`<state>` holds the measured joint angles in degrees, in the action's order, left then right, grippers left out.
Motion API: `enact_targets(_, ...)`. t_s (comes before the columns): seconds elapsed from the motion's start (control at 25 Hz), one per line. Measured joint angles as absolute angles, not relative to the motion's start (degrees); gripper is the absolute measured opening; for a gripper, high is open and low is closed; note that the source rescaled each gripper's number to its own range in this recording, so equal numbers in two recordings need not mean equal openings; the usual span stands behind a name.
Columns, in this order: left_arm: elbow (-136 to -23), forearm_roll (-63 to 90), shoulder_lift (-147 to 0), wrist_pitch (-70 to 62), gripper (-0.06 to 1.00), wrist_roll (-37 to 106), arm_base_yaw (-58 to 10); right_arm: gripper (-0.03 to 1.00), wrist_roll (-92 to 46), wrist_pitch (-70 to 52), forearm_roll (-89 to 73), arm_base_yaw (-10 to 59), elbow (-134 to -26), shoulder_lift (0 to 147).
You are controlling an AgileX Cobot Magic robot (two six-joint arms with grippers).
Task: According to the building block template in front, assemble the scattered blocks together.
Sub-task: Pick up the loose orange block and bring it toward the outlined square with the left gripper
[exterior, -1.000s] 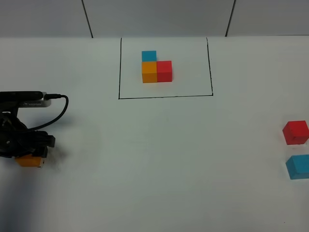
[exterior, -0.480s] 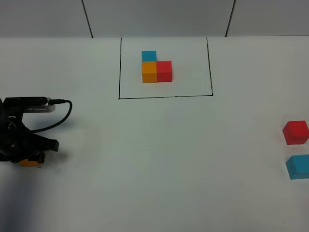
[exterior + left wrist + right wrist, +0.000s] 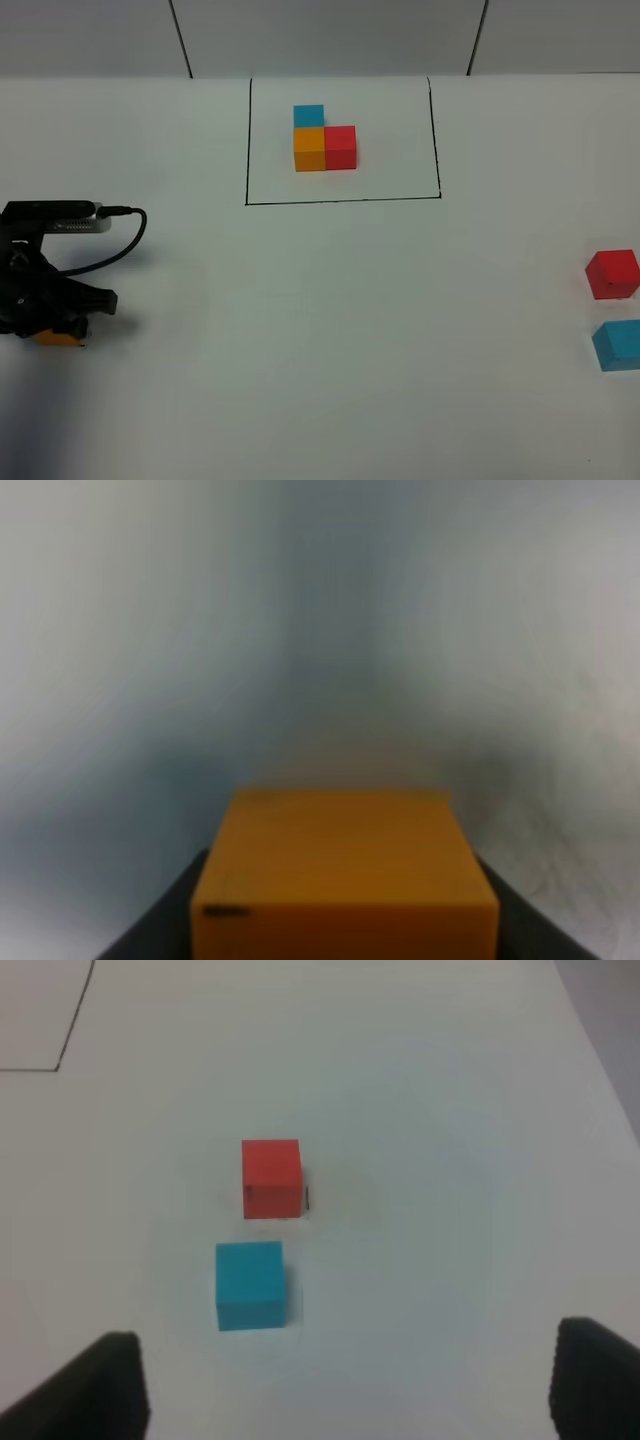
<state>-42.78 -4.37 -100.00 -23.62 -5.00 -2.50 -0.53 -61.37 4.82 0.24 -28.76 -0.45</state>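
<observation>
The building block template (image 3: 323, 146), a sky-blue, orange and red L of cubes, sits inside a black outline at the table's far middle. An orange block (image 3: 57, 339) lies at the far left, mostly hidden under my left gripper (image 3: 58, 333). In the left wrist view that orange block (image 3: 345, 870) fills the space between the dark fingers (image 3: 165, 925), which press against both of its sides. At the far right lie a red block (image 3: 612, 273) and a sky-blue block (image 3: 617, 345). My right gripper (image 3: 345, 1360) hangs open above the table, with the red block (image 3: 271, 1175) and sky-blue block (image 3: 250, 1282) ahead of it.
The white table (image 3: 330, 330) stretches between the left arm and the two blocks on the right. A black cable (image 3: 125, 238) loops off the left wrist. A grey panelled wall (image 3: 330, 35) stands behind the table's far edge.
My left gripper has come down over the orange block and its jaws have drawn in against it. The blocks on the right and the right gripper have not moved.
</observation>
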Motion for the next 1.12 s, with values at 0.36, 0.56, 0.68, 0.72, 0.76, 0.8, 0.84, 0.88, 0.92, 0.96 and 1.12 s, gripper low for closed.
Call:
enact_targets(0.36, -42.78, -4.59, -87.14, -29.64, 0.59, -4.96, -2.50, 0.80, -0.53, -61.37, 4.82, 0.24, -28.76, -0.45)
enact_targets(0.56, -46.32, -4.67, -80.67, -38.50, 0.59, -4.96, -2.90, 0.80, -0.53, -61.37, 4.82, 0.24, -28.76, -0.45)
enact_targets(0.68, -48.97, -4.67, -77.93, -42.06, 0.59, -4.76, -3.78, 0.80, -0.53, -61.37, 4.82, 0.24, -28.76, -0.45)
enact_targets(0.72, -49.52, -4.67, -77.35, -42.69, 0.59, -4.46, -4.02, 0.80, -0.53, -61.37, 4.82, 0.24, -28.76, -0.45)
enact_targets(0.76, -49.73, -4.67, -77.07, -42.85, 0.59, -4.06, -4.29, 0.80, -0.53, -61.37, 4.82, 0.24, -28.76, -0.45)
enact_targets(0.8, -49.89, -4.62, -76.93, -43.16, 0.59, -3.71, -4.47, 0.80, -0.53, -61.37, 4.82, 0.24, -28.76, -0.45)
enact_targets(0.84, -49.96, -4.62, -76.93, -43.50, 0.59, -3.26, -4.60, 0.80, -0.53, -61.37, 4.82, 0.24, -28.76, -0.45)
enact_targets(0.88, -49.96, -4.43, -76.99, -43.85, 0.59, -2.84, -4.67, 0.80, -0.53, -61.37, 4.82, 0.24, -28.76, -0.45)
enact_targets(0.92, -49.96, -4.23, -77.06, -44.19, 0.59, -2.52, -4.67, 0.80, -0.53, -61.37, 4.82, 0.24, -28.76, -0.45)
enact_targets(0.96, -49.96, -3.93, -77.18, -44.30, 0.59, -1.95, -4.67, 0.80, -0.53, -61.37, 4.82, 0.24, -28.76, -0.45)
enact_targets(1.12, -49.96, -2.04, -77.23, -44.30, 0.59, 3.16, -4.67, 0.80, -0.53, -61.37, 4.82, 0.24, -28.76, -0.45)
